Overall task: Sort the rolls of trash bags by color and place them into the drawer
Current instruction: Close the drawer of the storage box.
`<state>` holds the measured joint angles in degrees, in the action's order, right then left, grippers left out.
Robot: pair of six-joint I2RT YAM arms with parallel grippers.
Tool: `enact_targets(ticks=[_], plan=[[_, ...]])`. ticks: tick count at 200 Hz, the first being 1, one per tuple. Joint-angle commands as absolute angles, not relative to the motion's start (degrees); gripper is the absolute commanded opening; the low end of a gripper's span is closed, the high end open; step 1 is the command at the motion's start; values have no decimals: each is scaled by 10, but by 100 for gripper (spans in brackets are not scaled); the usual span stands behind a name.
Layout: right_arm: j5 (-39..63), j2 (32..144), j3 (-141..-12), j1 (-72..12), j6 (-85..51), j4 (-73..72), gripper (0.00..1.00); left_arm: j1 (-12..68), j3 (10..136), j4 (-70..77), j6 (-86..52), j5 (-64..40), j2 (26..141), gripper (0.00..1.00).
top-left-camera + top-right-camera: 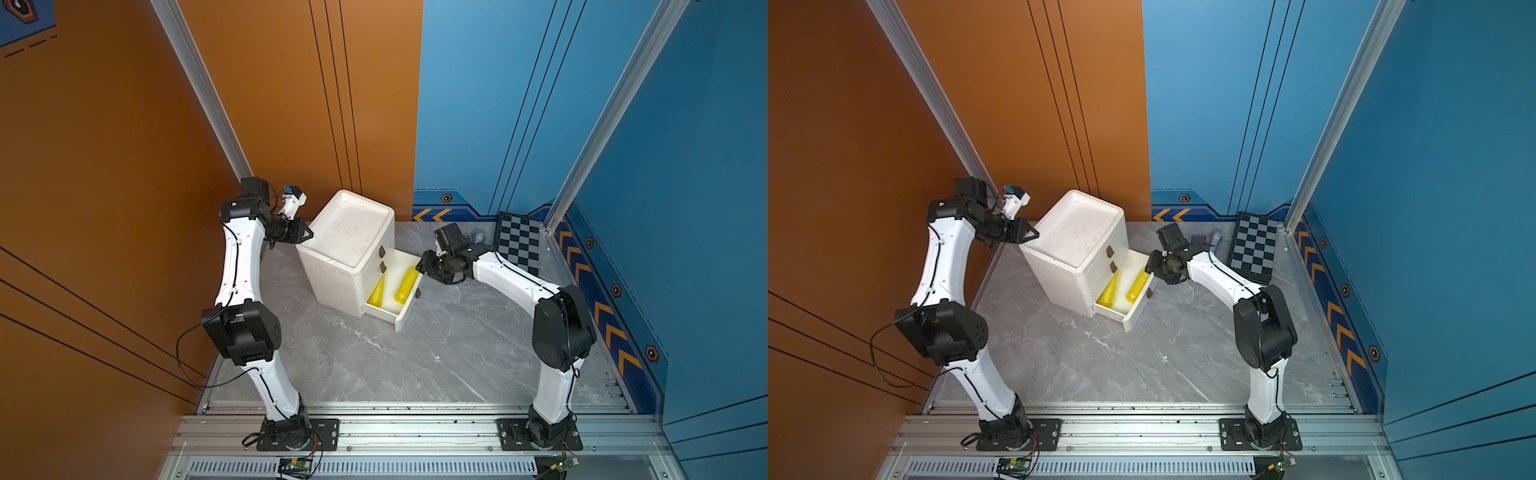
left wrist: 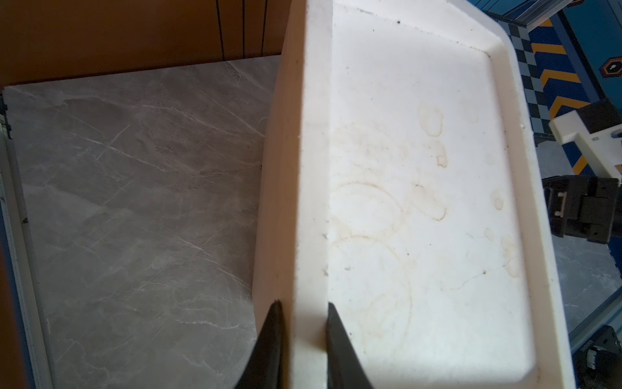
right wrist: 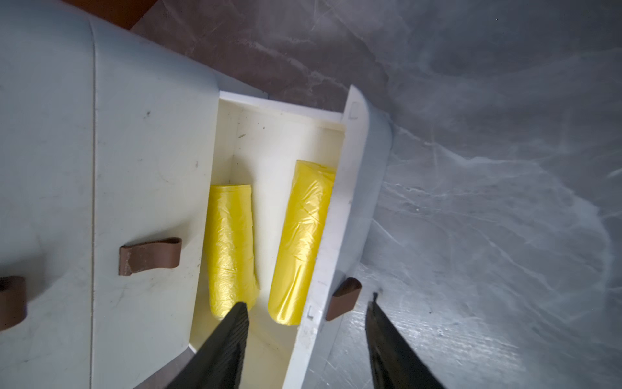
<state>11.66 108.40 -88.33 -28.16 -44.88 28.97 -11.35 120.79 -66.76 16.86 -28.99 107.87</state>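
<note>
The right tool (image 3: pixel 307 301) is seen open at a middling width with nothing held. One finger is poised over the inside of the open bottom drawer (image 3: pixel 340 208) and the other outside it. The drawer's front wall and brown handle (image 3: pixel 343 298) lie between them. Two yellow rolls (image 3: pixel 230 249) are found just ahead of that tool, lying side by side in the drawer. The roll on the handle side (image 3: pixel 301 235) leans against the front wall. No pink or green rolls can be seen, and the two upper drawers are shut. The left tool (image 2: pixel 301 310) is closed on the top rim of the chest (image 1: pixel 349 232), which stands on the desk (image 1: pixel 395 365). Its fingers are pressed to either side of the rim. The sorting is judged nearly finished, with the drawer probably to be pushed shut. If it is pushed now, the inner finger could be trapped against the chest. It could also catch the loose film of the nearer roll and drag that roll upward. The soft handle could fold away if it is pinched off-centre. If the rim grip slips, the light chest could be slid or tipped rather than the drawer closed.
</note>
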Motion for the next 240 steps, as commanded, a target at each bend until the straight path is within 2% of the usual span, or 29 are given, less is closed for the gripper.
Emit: enact_targets(ticks=[1, 20, 36, 43, 147, 240], plan=[[82, 1072, -843, -267, -415, 313, 51, -124, 1221, -648, 123, -421, 1023, 0], [90, 1088, -828, -262, -408, 313, 28, -123, 1219, -647, 127, -423, 1020, 0], [91, 1103, -826, -264, -405, 313, 12, -122, 1220, -647, 126, -423, 1021, 0], [93, 1109, -827, -266, -404, 312, 9, -121, 1221, -647, 126, -423, 1022, 0], [135, 1201, -844, -280, -451, 229, 8, -121, 1218, -647, 128, -419, 1024, 0], [148, 1208, -853, -304, -486, 161, 8, -118, 1212, -647, 130, -419, 1026, 0]])
